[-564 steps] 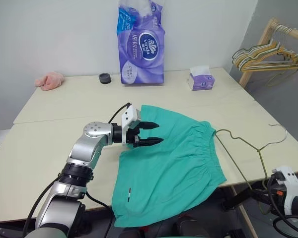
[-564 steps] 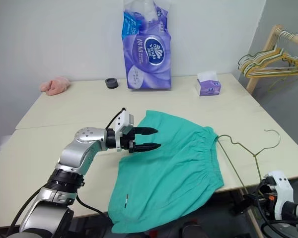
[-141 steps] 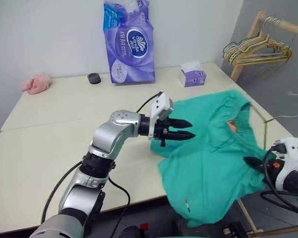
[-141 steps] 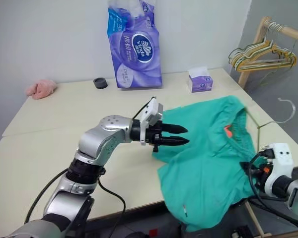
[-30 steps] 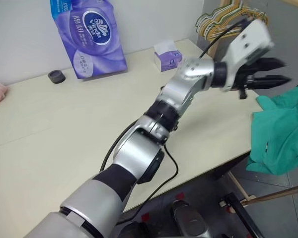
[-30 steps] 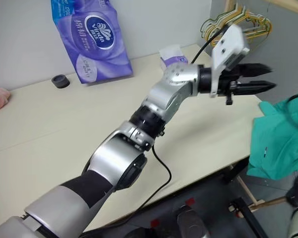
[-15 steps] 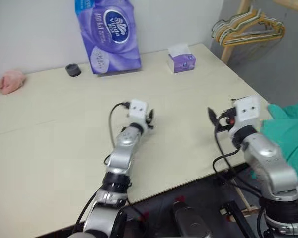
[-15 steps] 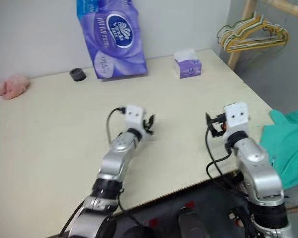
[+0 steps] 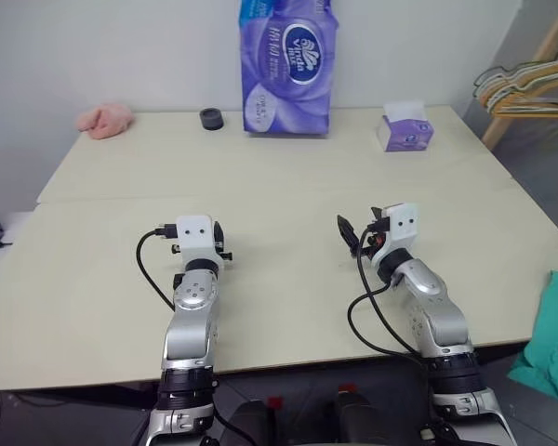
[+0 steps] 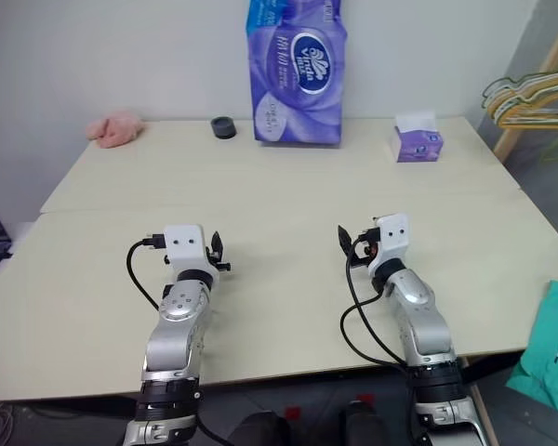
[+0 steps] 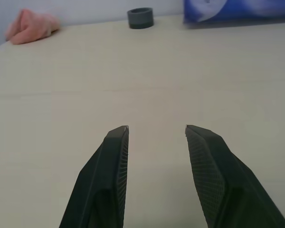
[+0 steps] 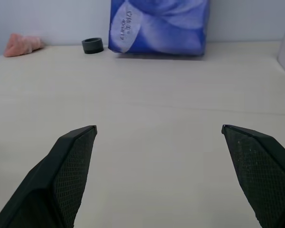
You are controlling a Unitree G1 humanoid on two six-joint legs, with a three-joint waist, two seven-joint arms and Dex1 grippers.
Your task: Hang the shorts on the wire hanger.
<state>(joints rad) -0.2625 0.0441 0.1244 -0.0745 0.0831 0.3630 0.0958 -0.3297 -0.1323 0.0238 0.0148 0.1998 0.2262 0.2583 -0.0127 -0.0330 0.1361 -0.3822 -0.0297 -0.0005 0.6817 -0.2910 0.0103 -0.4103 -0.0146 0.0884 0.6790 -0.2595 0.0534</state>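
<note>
We saw both claws, left claw part-open & right claw wide, holding nothing over the bare worktop, while the shorts, prob. light, floppy fabric best pinched at a waistband, hung off its right edge.

we've got a big pale cream table here, a seam running across it. along the far edge at the top of the frame: a pink cloth upper left, a small dark grey ring next to it, a tall purple tissue pack top centre, and a little purple tissue box upper right.
</note>
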